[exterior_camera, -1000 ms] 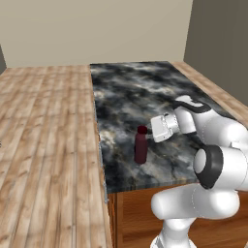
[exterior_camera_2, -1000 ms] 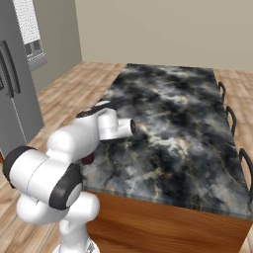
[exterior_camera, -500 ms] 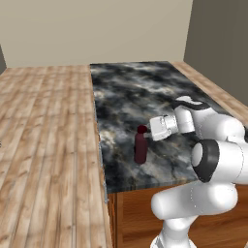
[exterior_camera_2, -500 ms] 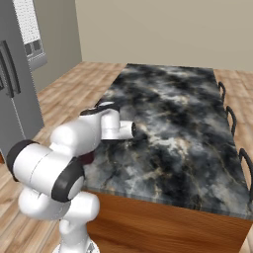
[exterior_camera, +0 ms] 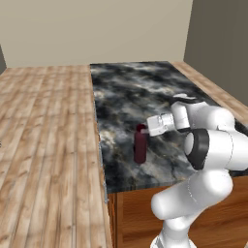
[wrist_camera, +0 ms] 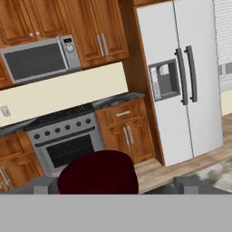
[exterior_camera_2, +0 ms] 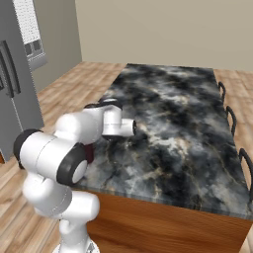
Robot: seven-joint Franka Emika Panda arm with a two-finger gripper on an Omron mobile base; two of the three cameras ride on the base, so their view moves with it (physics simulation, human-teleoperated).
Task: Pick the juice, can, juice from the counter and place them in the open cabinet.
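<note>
We are keeping the dark maroon juice bottle (exterior_camera: 140, 145) upright near the counter's (exterior_camera: 131, 92) left edge, because our gripper (exterior_camera: 145, 127), reaching sideways at its cap, is holding its fingers (wrist_camera: 44, 185) fully spread and gripping nothing, ready to straddle it.

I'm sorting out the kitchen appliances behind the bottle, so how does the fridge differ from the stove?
The fridge is tall, pale grey, with two long vertical door handles; the stove is low, with a dark oven window and a row of knobs. The fridge stands right of the stove. Both stand against the wood cabinets.
</note>
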